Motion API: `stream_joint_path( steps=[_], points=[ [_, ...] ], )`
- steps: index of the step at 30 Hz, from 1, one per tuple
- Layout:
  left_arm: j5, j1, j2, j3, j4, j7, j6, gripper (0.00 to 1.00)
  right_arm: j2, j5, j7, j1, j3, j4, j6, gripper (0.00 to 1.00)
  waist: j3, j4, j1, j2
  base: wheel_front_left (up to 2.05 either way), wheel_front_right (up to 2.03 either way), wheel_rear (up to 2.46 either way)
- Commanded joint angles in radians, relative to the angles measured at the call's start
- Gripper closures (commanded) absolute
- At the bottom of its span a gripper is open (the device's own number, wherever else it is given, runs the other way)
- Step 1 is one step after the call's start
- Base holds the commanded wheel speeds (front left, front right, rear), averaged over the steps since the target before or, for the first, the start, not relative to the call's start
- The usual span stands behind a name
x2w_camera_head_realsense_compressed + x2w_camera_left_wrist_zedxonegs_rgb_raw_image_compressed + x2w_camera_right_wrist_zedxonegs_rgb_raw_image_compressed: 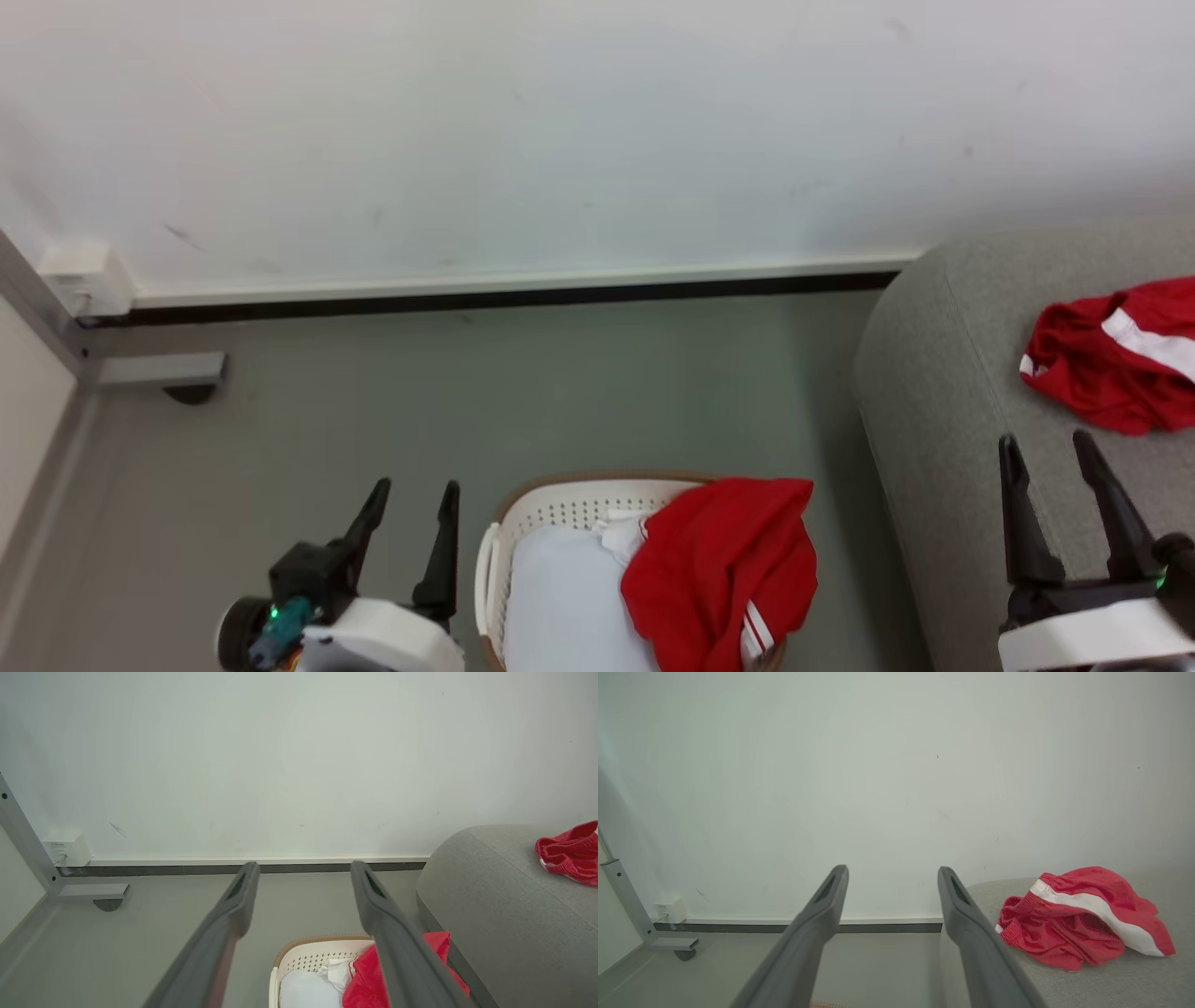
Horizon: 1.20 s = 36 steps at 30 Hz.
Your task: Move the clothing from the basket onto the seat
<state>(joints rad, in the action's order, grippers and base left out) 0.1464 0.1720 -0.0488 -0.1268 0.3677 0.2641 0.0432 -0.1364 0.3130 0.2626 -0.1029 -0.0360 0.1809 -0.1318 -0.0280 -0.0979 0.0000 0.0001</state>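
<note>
A pale wall [560, 140] runs across in front of me, with grey floor [560, 392] below it. To my right stands the big grey seat [934, 373] with its rounded corner. The cream basket [560, 504] sits on the floor just left of the seat, close in front of me. A flat white cloth [560, 597] lies inside it. A red garment [719, 569] with white stripes is draped over the basket's right side, spilling past the rim toward the seat. Red shorts [1111, 364] with a white band lie crumpled on top of the seat. My right claw [1045, 439] hangs over the seat, near the shorts but not touching them, its fingers apart and holding nothing. My left claw [415, 490] hangs over the floor just left of the basket, fingers likewise spread and empty. A small white box [84, 278] sits low on the wall at far left.
</note>
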Motion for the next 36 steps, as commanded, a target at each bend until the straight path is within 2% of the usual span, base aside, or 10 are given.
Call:
stream_joint_path(
  steps=[1,11,14,25,36],
  points=[
    [0.001,0.040,-0.004,-0.008,0.021,0.000,0.008,0.00,-0.008,0.010,0.003,-0.036,0.007,-0.013,0.002,0.00,-0.056,-0.032,0.0000,-0.0001,0.00,0.00,0.00],
    [-0.059,0.221,-0.010,-0.057,0.084,0.000,0.047,0.00,0.021,0.005,0.002,-0.167,0.035,-0.066,0.002,0.00,-0.264,-0.118,0.0000,-0.0001,0.00,0.00,0.00],
    [-0.030,0.281,-0.010,-0.076,0.139,0.000,0.065,0.00,0.029,0.000,0.002,-0.211,0.047,-0.084,0.002,0.00,-0.335,-0.144,0.0000,-0.0001,0.00,0.00,0.00],
    [-0.048,0.523,-0.026,-0.244,0.400,-0.018,0.088,0.00,0.068,-0.003,0.002,-0.343,0.091,-0.161,0.002,0.00,-0.528,-0.233,0.0000,-0.0001,0.00,0.00,0.00],
    [0.046,0.710,-0.043,-0.438,0.605,-0.062,0.088,0.00,0.085,0.021,0.001,-0.425,0.110,-0.241,0.002,0.00,-0.665,-0.326,0.0000,-0.0001,0.00,0.00,0.00]
  ],
)
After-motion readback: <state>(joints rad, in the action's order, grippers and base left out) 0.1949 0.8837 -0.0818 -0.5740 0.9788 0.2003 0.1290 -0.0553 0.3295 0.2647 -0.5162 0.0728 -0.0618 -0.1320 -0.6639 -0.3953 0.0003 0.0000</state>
